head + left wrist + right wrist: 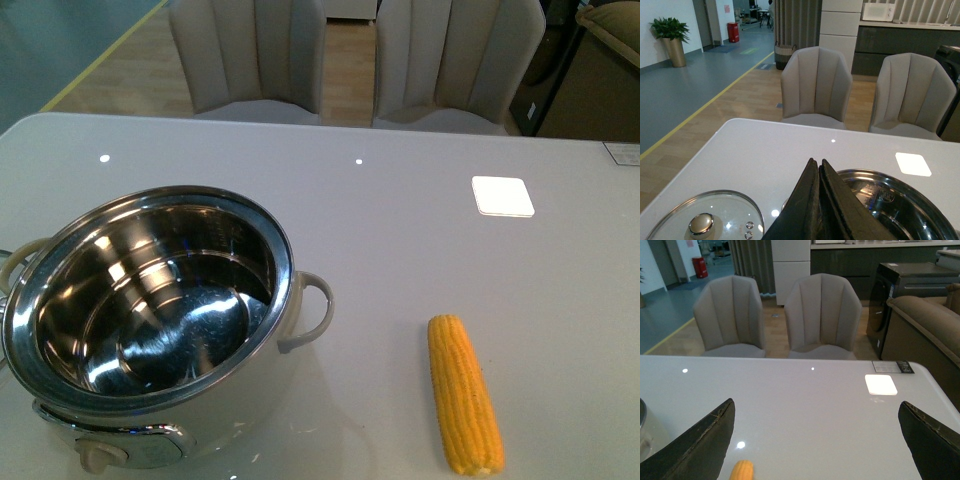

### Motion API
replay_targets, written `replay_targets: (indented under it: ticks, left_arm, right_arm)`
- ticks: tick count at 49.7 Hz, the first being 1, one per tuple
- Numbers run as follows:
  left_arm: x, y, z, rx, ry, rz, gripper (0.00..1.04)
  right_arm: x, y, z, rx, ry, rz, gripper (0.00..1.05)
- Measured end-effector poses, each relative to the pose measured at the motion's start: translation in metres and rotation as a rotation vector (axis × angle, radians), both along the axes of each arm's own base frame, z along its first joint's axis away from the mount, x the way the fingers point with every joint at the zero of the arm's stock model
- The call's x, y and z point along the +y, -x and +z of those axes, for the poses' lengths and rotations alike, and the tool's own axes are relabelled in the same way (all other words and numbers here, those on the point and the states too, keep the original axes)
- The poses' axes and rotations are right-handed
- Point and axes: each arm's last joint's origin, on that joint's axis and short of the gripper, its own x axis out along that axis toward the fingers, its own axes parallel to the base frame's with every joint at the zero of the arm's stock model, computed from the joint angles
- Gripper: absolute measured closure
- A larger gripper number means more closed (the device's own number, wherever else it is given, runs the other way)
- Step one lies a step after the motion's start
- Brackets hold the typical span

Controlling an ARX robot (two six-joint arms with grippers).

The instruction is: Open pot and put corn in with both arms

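The cream-white pot (150, 300) stands open at the front left of the table, its shiny steel bowl empty, with no lid on it. The yellow corn (465, 395) lies flat on the table to the pot's right. Neither arm shows in the front view. In the left wrist view my left gripper (816, 162) is shut and empty, above the pot's rim (890, 182), with the glass lid (705, 217) lying on the table beside it. In the right wrist view my right gripper (815, 410) is open wide, with the corn's tip (742, 471) near one finger (700, 445).
Two beige chairs (250, 55) stand behind the table's far edge. A bright white square (502, 196) shows on the tabletop at the far right. A dark cabinet and sofa (920, 305) stand off the table's right side.
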Motion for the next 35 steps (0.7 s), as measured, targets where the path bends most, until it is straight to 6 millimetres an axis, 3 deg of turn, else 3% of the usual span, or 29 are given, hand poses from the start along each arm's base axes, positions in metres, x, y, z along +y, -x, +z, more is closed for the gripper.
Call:
replay_targets:
  ticks: [35]
  left_arm:
    - [0.000,0.017,-0.003,0.004,0.000,0.000,1.01]
  right_arm:
    - [0.000,0.000,0.000,0.000,0.000,0.001,0.09]
